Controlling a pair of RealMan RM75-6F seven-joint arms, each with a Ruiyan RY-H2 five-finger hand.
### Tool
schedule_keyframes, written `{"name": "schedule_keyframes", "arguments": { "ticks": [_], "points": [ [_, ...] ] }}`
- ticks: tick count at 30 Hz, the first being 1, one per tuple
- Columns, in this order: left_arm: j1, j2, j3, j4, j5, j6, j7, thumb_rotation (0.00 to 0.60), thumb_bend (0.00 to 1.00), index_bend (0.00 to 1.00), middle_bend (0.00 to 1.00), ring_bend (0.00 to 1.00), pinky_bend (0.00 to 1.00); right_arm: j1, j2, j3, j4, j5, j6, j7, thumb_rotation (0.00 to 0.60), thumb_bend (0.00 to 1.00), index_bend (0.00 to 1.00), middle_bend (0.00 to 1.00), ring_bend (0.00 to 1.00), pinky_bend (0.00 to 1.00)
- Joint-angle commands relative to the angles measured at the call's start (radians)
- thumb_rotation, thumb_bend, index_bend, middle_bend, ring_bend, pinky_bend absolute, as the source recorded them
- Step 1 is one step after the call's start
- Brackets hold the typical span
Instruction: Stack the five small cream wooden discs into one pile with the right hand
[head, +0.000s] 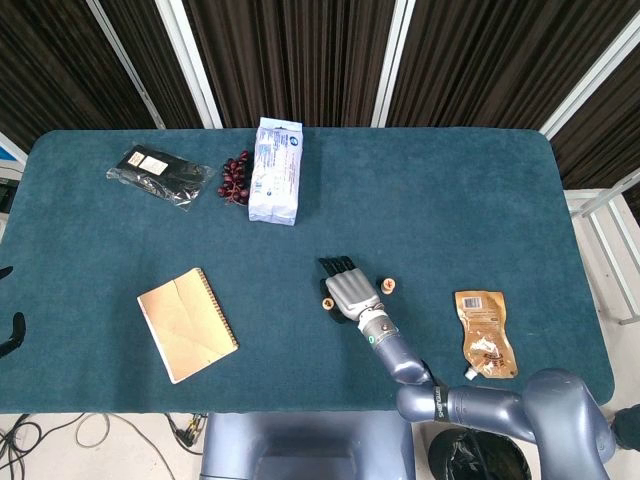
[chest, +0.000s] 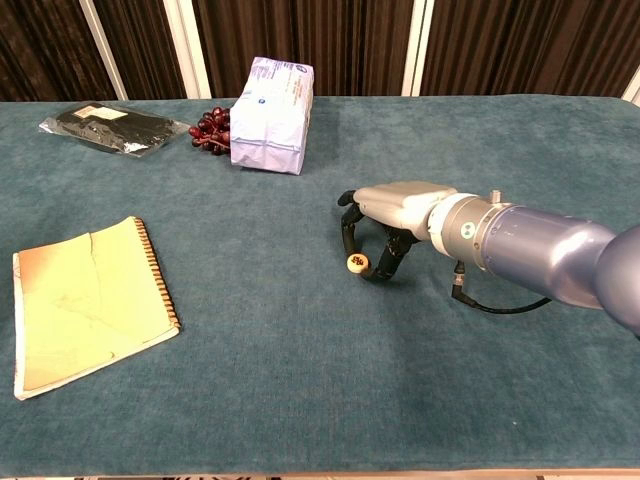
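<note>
My right hand hovers low over the middle of the teal table, fingers curled downward. In the chest view the right hand pinches one small cream disc between its thumb and a fingertip, the disc's marked face turned toward the camera. From above, that disc shows just left of the hand. A short pile of cream discs stands on the cloth just right of the hand; the chest view hides it behind the hand. Of the left hand only black fingertips show, at the left edge of the head view.
A spiral notebook lies at the front left. A white-blue packet, dark grapes and a black pouch sit at the back left. A brown sachet lies at the front right.
</note>
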Motion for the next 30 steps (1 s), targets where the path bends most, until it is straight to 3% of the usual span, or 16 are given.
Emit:
{"name": "schedule_keyframes", "arguments": {
  "ticks": [1, 16, 24, 30],
  "points": [
    [0.0, 0.0, 0.001, 0.001, 0.001, -0.001, -0.001, 0.6, 0.49, 0.16, 0.0, 0.0, 0.0, 0.0, 0.0, 0.0, 0.001, -0.001, 0.0, 0.0, 0.6, 0.41, 0.48, 0.0, 0.0, 0.0],
    [0.0, 0.001, 0.001, 0.004, 0.001, -0.002, -0.003, 0.6, 0.49, 0.16, 0.0, 0.0, 0.0, -0.005, 0.026, 0.012, -0.028, -0.015, 0.011, 0.019, 0.6, 0.41, 0.54, 0.0, 0.0, 0.0],
    [0.0, 0.001, 0.002, 0.0, 0.002, -0.004, -0.001, 0.6, 0.49, 0.16, 0.0, 0.0, 0.0, -0.014, 0.139, 0.037, -0.14, 0.006, 0.044, -0.002, 0.6, 0.41, 0.54, 0.0, 0.0, 0.0],
    [0.0, -0.001, 0.003, -0.002, 0.006, 0.001, 0.007, 0.6, 0.49, 0.16, 0.0, 0.0, 0.0, -0.027, 0.277, 0.041, -0.238, 0.082, 0.06, -0.041, 0.6, 0.41, 0.54, 0.0, 0.0, 0.0]
  ]
}}
